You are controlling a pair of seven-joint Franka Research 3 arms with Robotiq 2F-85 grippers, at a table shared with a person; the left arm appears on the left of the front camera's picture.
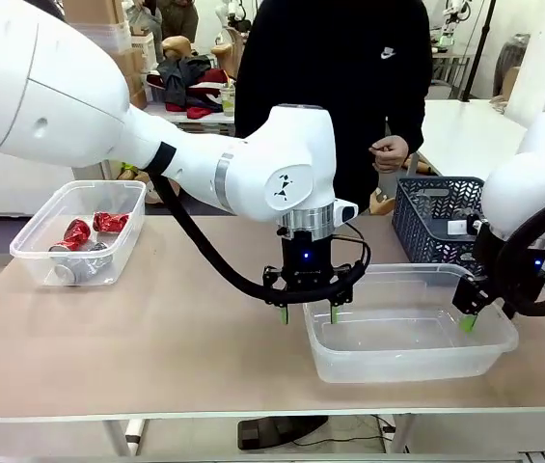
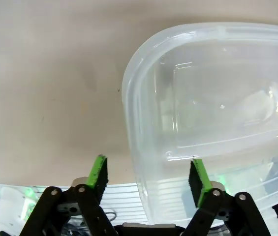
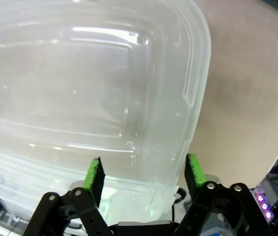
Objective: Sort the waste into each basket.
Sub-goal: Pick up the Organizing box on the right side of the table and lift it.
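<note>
A clear tub basket [image 1: 412,333] stands empty at the front right of the table. My left gripper [image 1: 308,313] hangs over its left end, open, with the tub's wall [image 2: 131,147] between the green fingertips [image 2: 98,174]. At the tub's right end my right gripper [image 1: 469,323] is also open, astride the wall [image 3: 198,98]. A second clear tub basket [image 1: 31,253] at the far left holds crushed red cans [image 1: 108,222] and a silver one [image 1: 84,265].
A dark lattice-sided basket [image 1: 436,217] stands behind the right tub. A person in black stands at the far side, one hand [image 1: 388,149] held at the waist. Bare tabletop [image 1: 185,318] lies between the two tubs.
</note>
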